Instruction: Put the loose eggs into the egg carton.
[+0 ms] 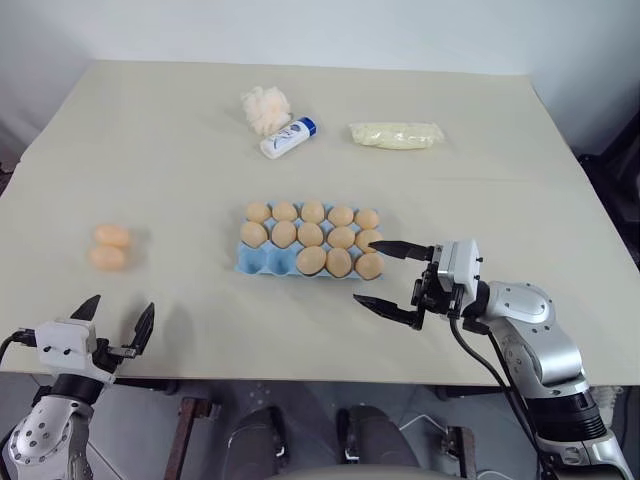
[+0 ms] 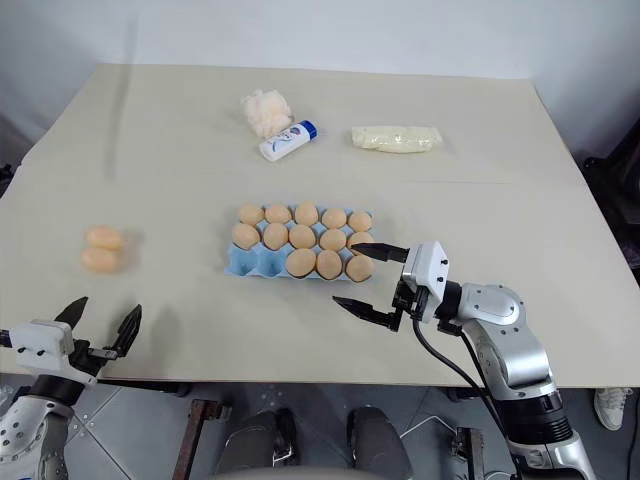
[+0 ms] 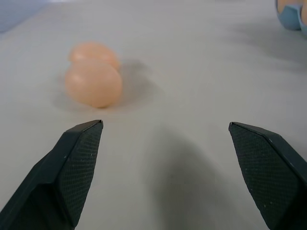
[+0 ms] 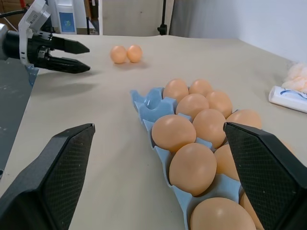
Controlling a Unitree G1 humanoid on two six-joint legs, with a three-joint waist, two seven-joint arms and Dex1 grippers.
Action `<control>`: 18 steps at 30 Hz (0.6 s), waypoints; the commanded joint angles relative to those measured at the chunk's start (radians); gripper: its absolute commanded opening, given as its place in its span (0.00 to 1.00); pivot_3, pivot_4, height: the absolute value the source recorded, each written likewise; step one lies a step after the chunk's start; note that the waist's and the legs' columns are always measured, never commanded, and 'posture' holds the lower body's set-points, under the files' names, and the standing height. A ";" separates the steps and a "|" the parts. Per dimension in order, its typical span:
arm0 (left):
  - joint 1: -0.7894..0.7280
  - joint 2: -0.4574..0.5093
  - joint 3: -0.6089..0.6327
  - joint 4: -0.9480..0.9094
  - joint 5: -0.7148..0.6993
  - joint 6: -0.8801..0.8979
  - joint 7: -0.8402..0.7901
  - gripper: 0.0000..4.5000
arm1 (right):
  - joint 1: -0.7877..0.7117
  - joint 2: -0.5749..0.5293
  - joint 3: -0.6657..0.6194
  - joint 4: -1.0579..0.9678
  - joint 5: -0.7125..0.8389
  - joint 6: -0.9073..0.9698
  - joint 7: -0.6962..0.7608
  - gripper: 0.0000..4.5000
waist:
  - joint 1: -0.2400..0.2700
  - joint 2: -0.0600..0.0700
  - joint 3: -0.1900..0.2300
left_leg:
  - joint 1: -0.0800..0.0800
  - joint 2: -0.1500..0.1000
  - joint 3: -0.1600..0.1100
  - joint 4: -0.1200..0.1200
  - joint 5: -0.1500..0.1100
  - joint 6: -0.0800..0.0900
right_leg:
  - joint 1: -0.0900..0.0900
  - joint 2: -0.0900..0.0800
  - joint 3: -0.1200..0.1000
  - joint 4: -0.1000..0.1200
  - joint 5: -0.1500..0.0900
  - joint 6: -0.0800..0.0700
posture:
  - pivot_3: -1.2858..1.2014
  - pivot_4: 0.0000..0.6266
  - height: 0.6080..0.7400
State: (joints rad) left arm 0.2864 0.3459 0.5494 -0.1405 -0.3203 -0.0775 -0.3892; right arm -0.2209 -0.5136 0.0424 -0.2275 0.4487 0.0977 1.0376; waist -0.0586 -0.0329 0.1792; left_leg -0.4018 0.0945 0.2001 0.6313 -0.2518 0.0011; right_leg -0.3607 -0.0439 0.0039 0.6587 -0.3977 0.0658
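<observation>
**Two eggs loose, both claws spread and empty**

At the near left edge of the table, the left gripper hovers with its two black fingers spread wide, holding nothing. Just beyond it lie the two loose eggs, touching one another on the bare tabletop; in the left wrist view they sit ahead of the open fingers, towards one side.

Towards the middle of the table rests the egg carton, light blue and lidless. Thirteen eggs fill it; the two cups at its near left corner are vacant. Beyond the carton, near the far edge, stands a fluffy white-peach puff with a white tube with a blue cap lying just beside it. Farther right lies a pale yellow packet, apart from both.

At the carton's near right corner the right gripper points leftward, its fingers spread wide and gripping nothing. The upper finger reaches over the corner eggs; the lower one hangs off the carton, above the table. Whether either finger touches an egg cannot be told.
</observation>
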 commanded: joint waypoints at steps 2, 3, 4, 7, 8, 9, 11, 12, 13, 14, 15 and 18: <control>-0.077 0.005 0.061 0.001 -0.050 0.018 0.082 0.99 | -0.013 0.002 -0.007 -0.007 0.010 -0.017 0.007 1.00 | 0.001 0.000 0.000 | 0.000 0.000 0.000 0.000 0.003 0.002 | 0.000 0.000 0.000 0.001 0.000 0.000 | 0.52 0.24 1.00; -0.096 0.006 0.058 0.009 -0.053 0.026 0.088 0.99 | -0.012 0.000 -0.007 -0.008 0.010 -0.017 0.007 1.00 | 0.002 0.000 0.000 | 0.000 0.000 0.000 0.000 0.004 0.002 | 0.000 0.000 0.000 0.001 0.000 0.000 | 0.52 0.24 1.00; -0.113 0.007 0.055 0.016 -0.054 0.034 0.094 0.99 | -0.012 0.000 -0.008 -0.008 0.010 -0.016 0.007 1.00 | 0.002 0.000 0.000 | 0.000 0.000 0.000 0.000 0.004 0.002 | 0.000 0.000 0.000 0.000 0.000 0.000 | 0.52 0.24 1.00; -0.179 0.023 0.021 0.058 -0.033 0.052 0.099 0.99 | -0.015 -0.001 -0.009 -0.008 0.009 -0.015 0.004 1.00 | 0.003 0.000 0.000 | 0.000 0.000 0.000 0.000 0.004 0.002 | 0.000 0.000 0.000 0.000 0.000 0.000 | 0.52 0.24 1.00; -0.206 0.030 0.008 0.082 -0.020 0.053 0.104 0.99 | -0.016 0.000 -0.009 -0.007 0.008 -0.015 0.002 1.00 | 0.003 0.000 0.000 | 0.000 0.000 0.000 0.000 0.004 0.002 | 0.000 0.000 0.000 0.000 0.000 0.000 | 0.52 0.24 1.00; -0.234 0.036 -0.003 0.104 -0.014 0.057 0.104 0.99 | -0.017 0.000 -0.008 -0.007 0.006 -0.016 0.002 1.00 | 0.003 0.000 0.000 | 0.000 0.000 0.000 0.000 0.004 0.001 | 0.000 0.000 0.000 0.000 0.000 0.000 | 0.52 0.24 1.00; -0.301 0.051 -0.013 0.163 0.014 0.066 0.143 0.99 | -0.018 0.001 -0.010 -0.010 0.005 -0.016 -0.004 1.00 | 0.004 0.000 0.000 | 0.000 0.000 0.000 0.000 0.005 0.001 | 0.000 0.001 0.000 0.001 0.000 0.000 | 0.52 0.24 1.00; -0.331 0.054 -0.014 0.186 0.009 0.073 0.149 0.99 | -0.018 0.001 -0.012 -0.012 0.004 -0.016 -0.007 1.00 | 0.004 0.000 0.000 | 0.000 0.000 0.000 0.000 0.005 0.001 | 0.000 0.001 0.000 0.001 0.000 0.000 | 0.52 0.24 1.00; -0.361 0.064 -0.023 0.219 0.027 0.076 0.162 0.99 | -0.015 0.001 -0.016 -0.014 0.004 -0.016 -0.013 1.00 | 0.005 -0.001 0.000 | 0.000 0.000 0.000 0.001 0.005 0.001 | -0.001 0.001 0.000 0.001 0.000 0.000 | 0.52 0.24 1.00; -0.391 0.066 -0.029 0.250 0.029 0.067 0.161 0.99 | -0.011 0.001 -0.019 -0.017 0.004 -0.015 -0.017 1.00 | 0.005 -0.001 0.000 | 0.000 0.000 0.000 0.001 0.005 0.001 | 0.000 0.001 0.000 0.002 0.000 0.001 | 0.52 0.24 1.00; -0.410 0.068 -0.034 0.272 0.033 0.060 0.162 0.99 | -0.008 0.000 -0.020 -0.019 0.005 -0.015 -0.020 1.00 | 0.005 -0.001 0.000 | 0.000 0.000 0.000 0.001 0.005 0.001 | 0.000 0.001 0.000 0.002 0.001 0.001 | 0.52 0.24 1.00; -0.489 0.081 -0.064 0.355 0.051 0.060 0.162 0.99 | 0.004 0.000 -0.017 -0.027 0.001 -0.016 -0.026 1.00 | 0.004 -0.001 0.000 | 0.000 0.000 0.001 0.000 0.005 0.001 | -0.001 0.001 0.000 0.002 0.001 0.001 | 0.52 0.24 1.00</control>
State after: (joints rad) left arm -0.1665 0.4091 0.4964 0.1778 -0.2835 -0.0036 -0.2322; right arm -0.2238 -0.5128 0.0383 -0.2231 0.4424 0.0942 1.0178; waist -0.0541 -0.0337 0.1788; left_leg -0.4019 0.0942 0.2015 0.6319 -0.2463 0.0020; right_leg -0.3619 -0.0429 0.0039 0.6608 -0.3970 0.0673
